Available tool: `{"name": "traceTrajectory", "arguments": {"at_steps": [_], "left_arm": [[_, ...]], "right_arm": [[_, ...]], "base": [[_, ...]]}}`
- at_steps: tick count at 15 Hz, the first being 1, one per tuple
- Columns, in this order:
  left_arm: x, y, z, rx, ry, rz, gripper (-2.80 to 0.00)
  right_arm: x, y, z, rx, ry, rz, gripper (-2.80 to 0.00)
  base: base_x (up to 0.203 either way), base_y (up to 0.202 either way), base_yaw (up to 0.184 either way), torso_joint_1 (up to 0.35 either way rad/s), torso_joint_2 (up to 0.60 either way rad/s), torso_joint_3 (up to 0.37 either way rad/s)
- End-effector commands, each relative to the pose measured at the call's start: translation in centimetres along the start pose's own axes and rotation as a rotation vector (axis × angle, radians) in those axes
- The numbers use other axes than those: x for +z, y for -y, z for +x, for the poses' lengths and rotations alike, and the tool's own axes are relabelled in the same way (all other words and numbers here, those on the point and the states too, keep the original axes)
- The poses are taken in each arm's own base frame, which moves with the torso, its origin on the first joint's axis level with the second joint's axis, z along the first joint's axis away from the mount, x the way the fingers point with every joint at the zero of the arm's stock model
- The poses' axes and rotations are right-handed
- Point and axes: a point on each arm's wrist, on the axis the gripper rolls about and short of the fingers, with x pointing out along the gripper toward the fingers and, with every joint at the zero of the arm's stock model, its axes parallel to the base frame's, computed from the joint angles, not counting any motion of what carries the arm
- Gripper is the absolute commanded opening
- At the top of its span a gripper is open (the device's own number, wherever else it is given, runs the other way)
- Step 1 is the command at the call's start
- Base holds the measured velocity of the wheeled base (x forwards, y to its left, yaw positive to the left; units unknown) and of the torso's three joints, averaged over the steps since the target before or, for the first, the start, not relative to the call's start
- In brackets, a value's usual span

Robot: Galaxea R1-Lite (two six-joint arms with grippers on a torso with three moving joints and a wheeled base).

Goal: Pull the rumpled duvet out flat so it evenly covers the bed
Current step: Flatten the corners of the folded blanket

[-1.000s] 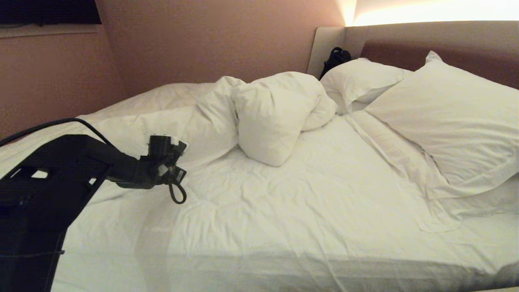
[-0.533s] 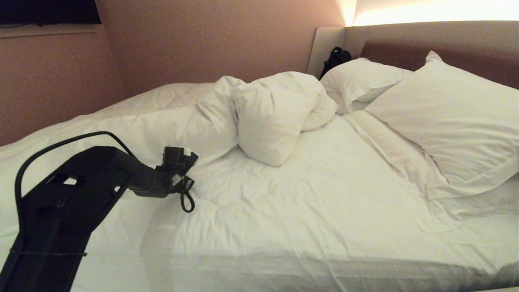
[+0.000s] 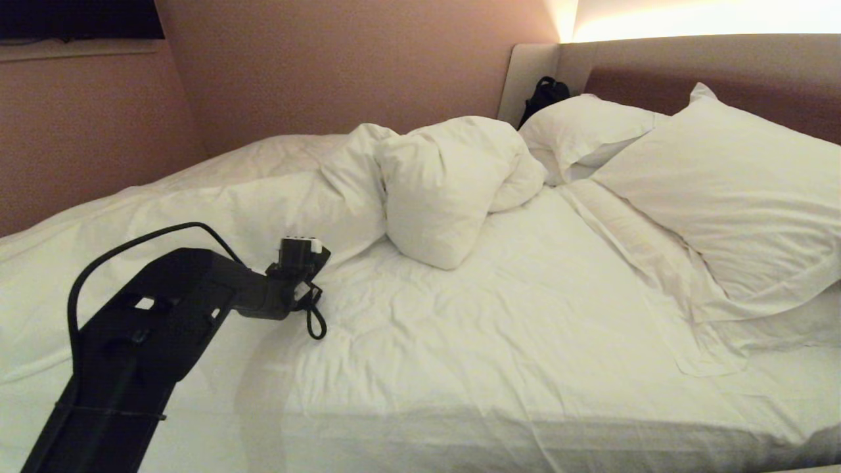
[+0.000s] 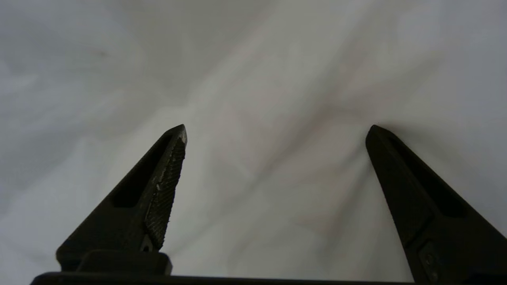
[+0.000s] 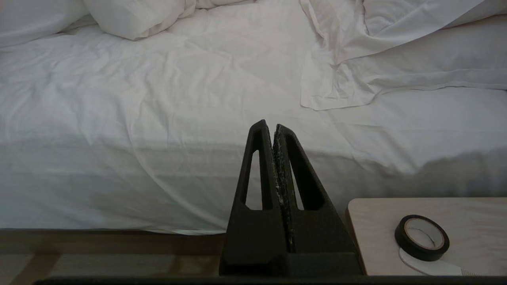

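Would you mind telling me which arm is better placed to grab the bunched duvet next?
Probably the left: its gripper has open jaws over the duvet. The right gripper is shut, off the bed.

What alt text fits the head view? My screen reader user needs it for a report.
A white duvet lies bunched mid-bed, toward the headboard, with two pillows on the right. The robot's left arm reaches in low from the left, its pincer at the duvet's spread part.
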Motion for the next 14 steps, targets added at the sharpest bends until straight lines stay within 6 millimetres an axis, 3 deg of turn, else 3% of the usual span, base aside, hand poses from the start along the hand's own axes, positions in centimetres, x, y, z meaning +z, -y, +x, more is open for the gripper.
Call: {"name": "traceTrajectory", "arguments": {"at_steps": [1,9,14], "left_arm": [[-0.5,0.6,1.3,0.029,-0.014,0.003,0.00],[-2.2,-2.7,4.5,0.138,-0.055,-0.022,0.00],[-3.5,-3.4,5.5,0.143,-0.079,-0.016,0.00]], "right_arm": [[0.0,0.0,0.0,0.000,-0.001,0.000,-2.80],[0.0,0.0,0.0,0.000,-0.001,0.000,-2.80],[0.0,0.0,0.0,-0.001,-0.001,0.000,-2.80]], "base": [[0.000,0.000,0.000,0.000,0.00,0.000],[0.000,0.000,0.000,0.000,0.00,0.000],[0.000,0.000,0.000,0.000,0.00,0.000]]}}
